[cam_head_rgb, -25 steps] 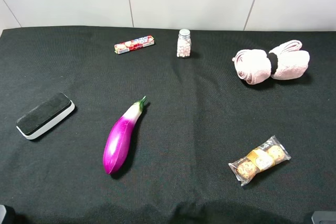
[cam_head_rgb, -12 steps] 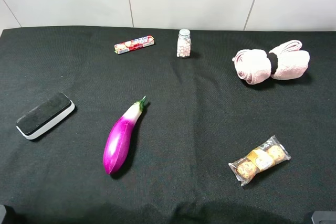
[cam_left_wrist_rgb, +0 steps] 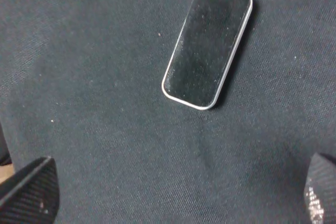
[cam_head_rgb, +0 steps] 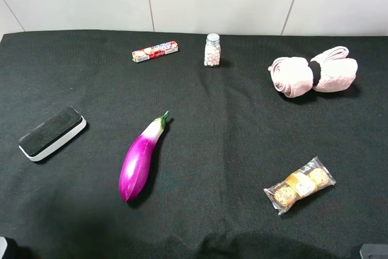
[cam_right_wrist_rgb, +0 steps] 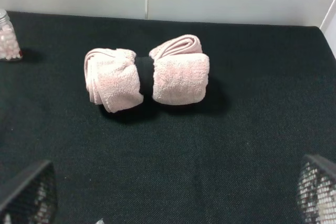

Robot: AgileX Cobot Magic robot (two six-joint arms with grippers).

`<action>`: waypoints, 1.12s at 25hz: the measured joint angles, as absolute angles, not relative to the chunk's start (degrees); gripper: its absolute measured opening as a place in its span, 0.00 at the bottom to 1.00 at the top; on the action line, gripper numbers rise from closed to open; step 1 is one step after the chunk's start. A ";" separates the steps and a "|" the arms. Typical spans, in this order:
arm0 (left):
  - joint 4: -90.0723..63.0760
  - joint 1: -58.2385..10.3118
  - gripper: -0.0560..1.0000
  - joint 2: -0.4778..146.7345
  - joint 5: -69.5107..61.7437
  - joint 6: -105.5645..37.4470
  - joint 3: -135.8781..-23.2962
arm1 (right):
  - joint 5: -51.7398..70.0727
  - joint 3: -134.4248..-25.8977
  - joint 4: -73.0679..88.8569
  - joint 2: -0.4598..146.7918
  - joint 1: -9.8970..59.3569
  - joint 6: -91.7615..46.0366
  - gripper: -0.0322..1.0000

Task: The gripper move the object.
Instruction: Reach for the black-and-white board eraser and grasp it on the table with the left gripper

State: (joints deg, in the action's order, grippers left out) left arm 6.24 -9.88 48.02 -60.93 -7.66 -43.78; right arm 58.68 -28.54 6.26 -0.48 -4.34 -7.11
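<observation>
Object (cam_head_rgb: 51, 133): lies flat, black top up, left side of black cloth (cam_head_rgb: 218, 119); long axis diagonal, near-left to far-right; left gripper (cam_left_wrist_rgb: 174, 190) spread wide, empty, clear of it; right gripper (cam_right_wrist_rgb: 173, 190) likewise spread, empty

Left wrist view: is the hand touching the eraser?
No, the eraser lies alone on the cloth, clear of the open left hand.
</observation>
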 joint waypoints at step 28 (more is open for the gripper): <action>7.95 -9.88 0.99 76.46 -52.71 -12.75 -44.41 | 58.68 -28.54 6.26 -0.48 -4.34 -7.11 0.70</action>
